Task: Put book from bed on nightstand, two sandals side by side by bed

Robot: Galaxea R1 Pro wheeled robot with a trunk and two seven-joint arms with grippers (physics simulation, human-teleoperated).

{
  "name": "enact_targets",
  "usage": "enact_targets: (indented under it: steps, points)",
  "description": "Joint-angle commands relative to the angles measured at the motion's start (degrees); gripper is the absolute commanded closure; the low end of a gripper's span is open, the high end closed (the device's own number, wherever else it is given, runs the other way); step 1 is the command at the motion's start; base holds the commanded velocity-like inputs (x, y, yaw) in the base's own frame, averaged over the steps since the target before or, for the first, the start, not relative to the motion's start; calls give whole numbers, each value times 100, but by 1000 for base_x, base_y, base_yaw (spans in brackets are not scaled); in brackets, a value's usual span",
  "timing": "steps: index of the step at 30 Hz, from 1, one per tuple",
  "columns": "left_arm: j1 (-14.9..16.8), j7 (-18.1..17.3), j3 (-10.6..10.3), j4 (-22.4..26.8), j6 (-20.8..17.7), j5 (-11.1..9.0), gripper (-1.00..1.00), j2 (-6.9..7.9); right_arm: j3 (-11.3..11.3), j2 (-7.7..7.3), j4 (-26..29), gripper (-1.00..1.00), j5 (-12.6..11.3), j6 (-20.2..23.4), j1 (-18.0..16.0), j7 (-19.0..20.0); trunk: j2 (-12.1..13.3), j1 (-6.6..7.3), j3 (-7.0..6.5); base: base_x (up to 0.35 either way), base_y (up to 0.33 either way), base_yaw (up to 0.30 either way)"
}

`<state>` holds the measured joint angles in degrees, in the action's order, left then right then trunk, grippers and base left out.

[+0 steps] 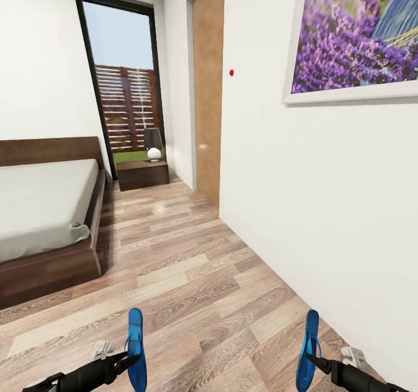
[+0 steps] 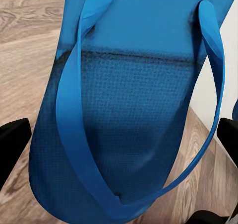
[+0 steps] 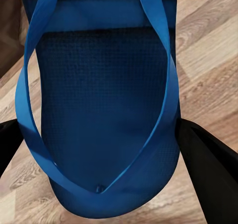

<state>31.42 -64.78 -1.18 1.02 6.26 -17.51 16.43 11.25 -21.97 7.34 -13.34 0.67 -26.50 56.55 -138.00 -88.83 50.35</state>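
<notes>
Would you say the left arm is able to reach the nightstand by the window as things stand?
Probably not: the nightstand stands far across the floor past the bed, and the left hand is already holding a sandal.

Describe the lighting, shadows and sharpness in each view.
Head view: even daylight from the tall dark-framed window, soft shadow beside the dark wood bed frame, mild wide-angle slant. Left wrist view: the bright blue flip-flop is close, with a dark shaded band across its sole. Right wrist view: the other blue flip-flop is darker, texture crisp.
</notes>
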Motion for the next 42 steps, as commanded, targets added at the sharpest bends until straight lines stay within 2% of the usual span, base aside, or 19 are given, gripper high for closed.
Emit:
enact_targets:
  steps: [1,21,42]
  points:
    - [4,-8,-14,-5,59,-6,100,1,35,0,-4,100,15,12,-4,22,-3,1,6,32,0,0]
    - [3,-12,-14,-5,59,-4,100,1,35,0,-4,100,17,12,-4,14,-3,1,6,275,0,5]
    - [2,-9,-14,-5,59,-1,100,-17,35,0,-4,100,17,13,-4,17,-3,1,6,10,0,256]
